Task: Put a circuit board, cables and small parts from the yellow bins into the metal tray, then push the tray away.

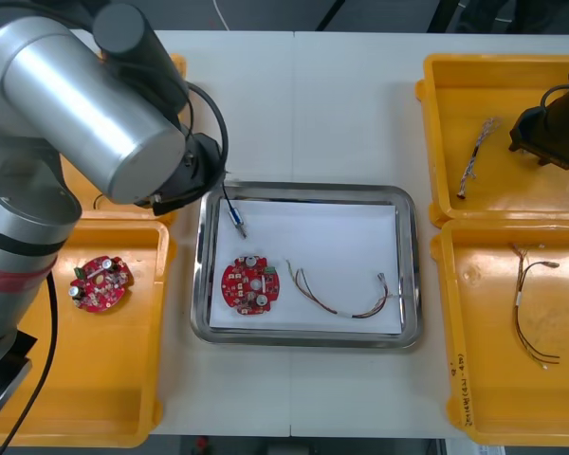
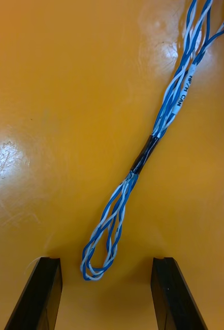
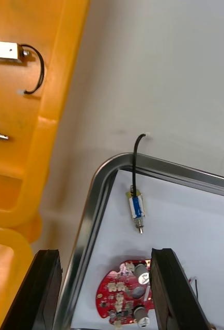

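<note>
Cable (image 2: 144, 153) of twisted blue and white lies in the upper-right yellow bin (image 1: 434, 142) under the right end effector (image 2: 106, 265), spread apart. Left end effector (image 3: 106, 255), also apart, hangs over the upper-left corner of the metal tray (image 1: 303, 188); circuit board (image 1: 250, 284) inside.

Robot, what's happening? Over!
Right gripper open above blue-white cable in bin. Left gripper open over tray corner. Board, red-yellow cable, part in tray. Nothing blocking.
</note>
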